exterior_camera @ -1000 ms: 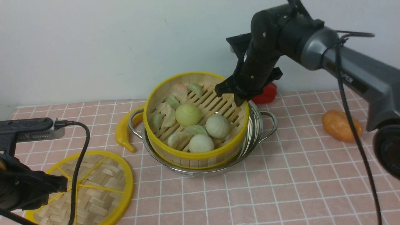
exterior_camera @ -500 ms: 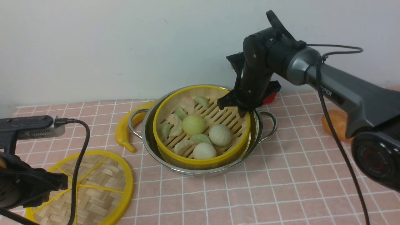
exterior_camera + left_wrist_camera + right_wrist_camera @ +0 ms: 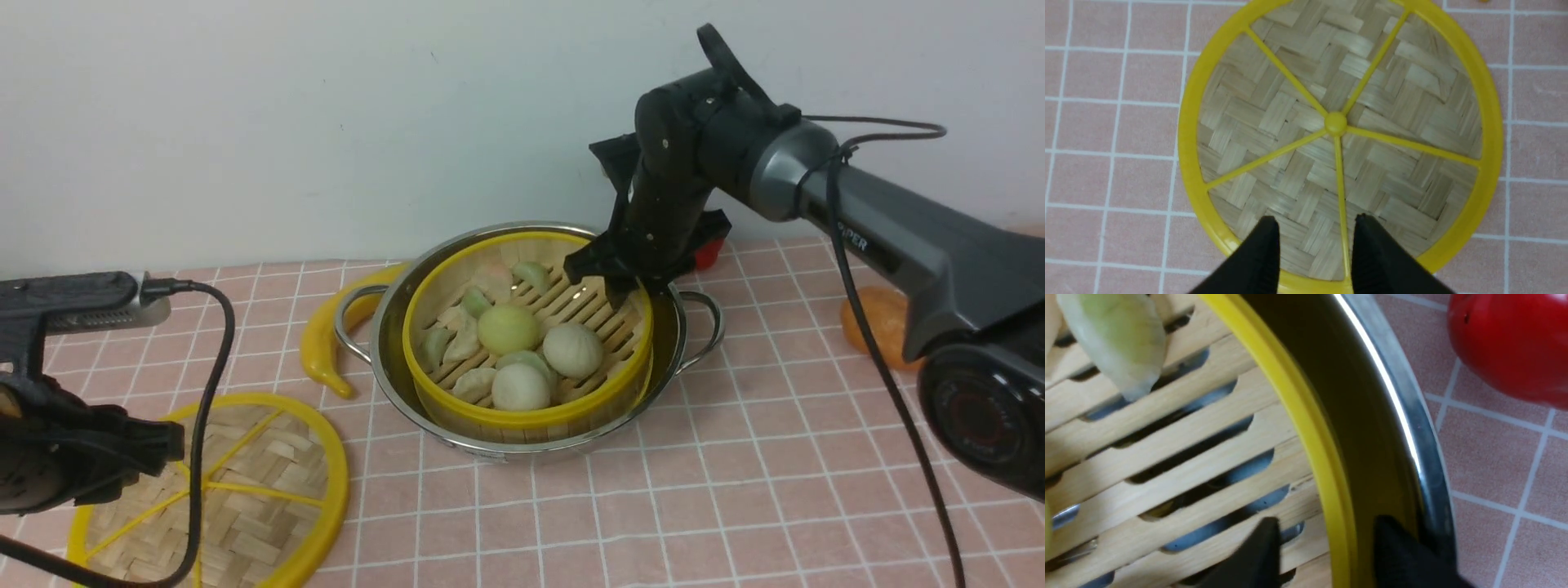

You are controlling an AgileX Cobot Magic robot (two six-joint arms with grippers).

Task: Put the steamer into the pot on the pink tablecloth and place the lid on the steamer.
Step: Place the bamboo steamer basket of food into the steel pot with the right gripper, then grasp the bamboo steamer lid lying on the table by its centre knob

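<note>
The steamer (image 3: pixel 531 420), holding pale buns and dumplings, sits inside the steel pot (image 3: pixel 668 343) on the pink tablecloth (image 3: pixel 735 490). My right gripper (image 3: pixel 600 286) straddles the steamer's far right rim. In the right wrist view the right gripper (image 3: pixel 1327 539) is open: one finger is over the slats, the other is in the gap by the pot wall (image 3: pixel 1396 396), and neither presses the yellow rim (image 3: pixel 1306 416). The lid (image 3: pixel 253 490) lies flat at the front left. My left gripper (image 3: pixel 163 447) hovers over the lid's near edge, and in the left wrist view the left gripper (image 3: pixel 1314 230) is open above the lid (image 3: pixel 1290 94).
A yellow banana-shaped toy (image 3: pixel 322 343) lies against the pot's left handle. A red toy pepper (image 3: pixel 709 249) sits just behind the pot and also shows in the right wrist view (image 3: pixel 1511 343). An orange toy (image 3: pixel 878 327) lies at the right. A wall stands close behind.
The right gripper brought the steamer down from a tilt above the pot until it sat level and low inside it. The left arm rose slightly over the lid.
</note>
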